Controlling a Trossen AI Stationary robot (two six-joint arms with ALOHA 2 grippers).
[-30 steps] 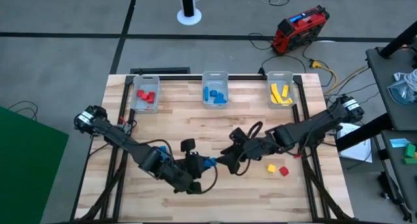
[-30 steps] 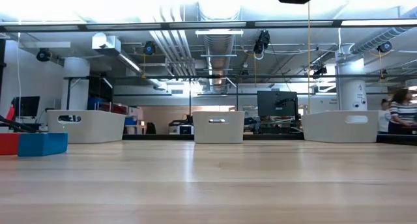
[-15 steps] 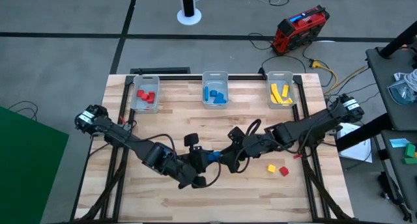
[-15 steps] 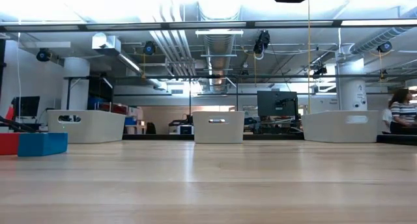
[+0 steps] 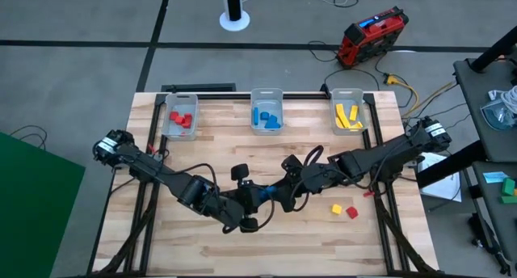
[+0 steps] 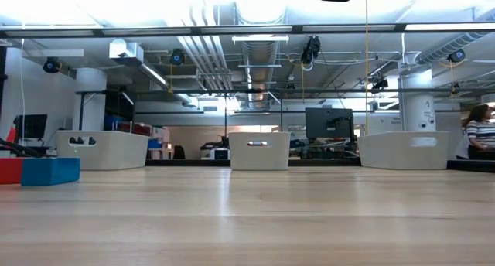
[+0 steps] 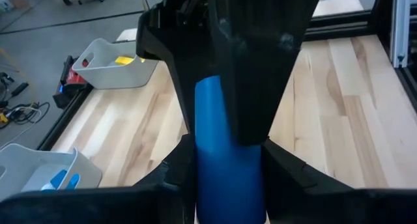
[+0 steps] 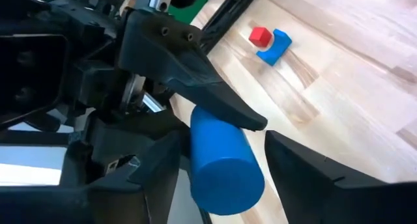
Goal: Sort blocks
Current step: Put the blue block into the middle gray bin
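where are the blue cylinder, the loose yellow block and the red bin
blue cylinder (image 8: 225,164): right wrist view, on its curved side near the round end.
loose yellow block (image 5: 336,208): high view, on its top face.
red bin (image 5: 168,124): high view, on its left wall.

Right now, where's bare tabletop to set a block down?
Free: the wood strip between the bins and the arms, and the table's front-left corner. Crowded: mid-table, where left gripper and right gripper meet over a blue block; yellow and red blocks lie front-right.

pale wood-plank table (image 5: 242,145), clear plastic bins (image 5: 266,110).
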